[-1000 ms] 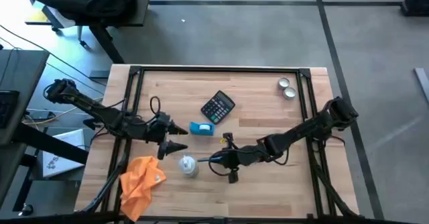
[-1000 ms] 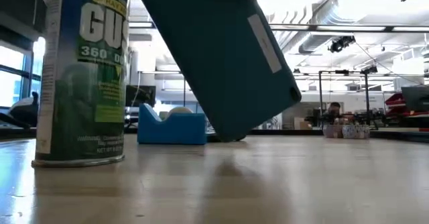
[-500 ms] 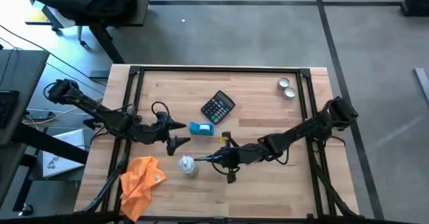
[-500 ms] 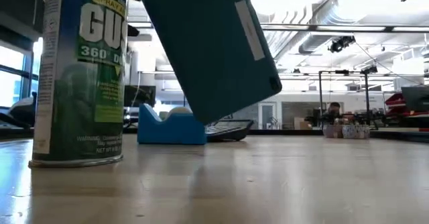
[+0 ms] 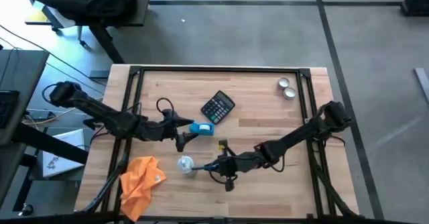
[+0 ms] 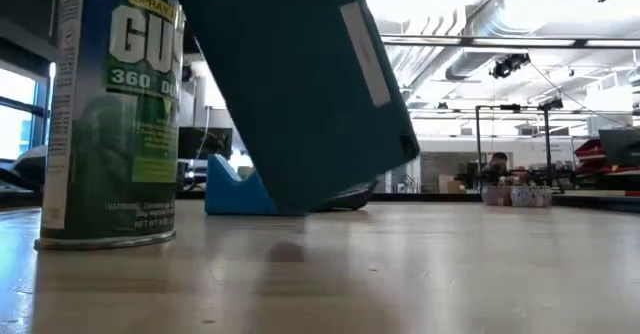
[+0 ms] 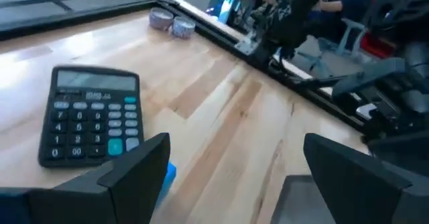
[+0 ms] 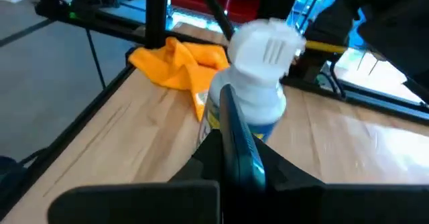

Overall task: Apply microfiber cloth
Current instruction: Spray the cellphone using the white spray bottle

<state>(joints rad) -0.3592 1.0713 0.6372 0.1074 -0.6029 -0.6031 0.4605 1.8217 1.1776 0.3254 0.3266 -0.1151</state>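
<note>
Microfiber cloth (image 5: pixel 141 178) crumpled in a bright orange heap at the front-left corner of the counter (image 5: pixel 268 190), lying loose, gripped by neither tool. From the right tool (image 5: pixel 206 165), just past the spray can (image 5: pixel 186 165) and off beyond the fingertips; in the right wrist view, orange folds (image 8: pixel 177 63) spread behind the can's white cap (image 8: pixel 265 46). From the left tool (image 5: pixel 186 131), back and to the side of the wrist, well apart.

Right tool low over the counter, fingers closed on a thin, flat teal object, its edge aimed at the can and just beside it; cannot tell whether touching. In the low view, the object's broad teal side (image 6: pixel 300 84) tilted above the wood next to the green-labelled can (image 6: pixel 110 104).

Left tool spread wide open, empty, both dark fingers (image 7: pixel 134 167) well apart. Small blue box (image 5: pixel 201 127) right at its fingertips, a sliver of blue (image 7: pixel 167 174) beside one finger. Black calculator (image 5: pixel 218 107) lying flat just beyond that tool, keys up (image 7: pixel 90 113). Two small round tins (image 5: pixel 288 88) far ahead of the left tool, near the counter's back-right corner, side by side (image 7: pixel 173 23)
</note>
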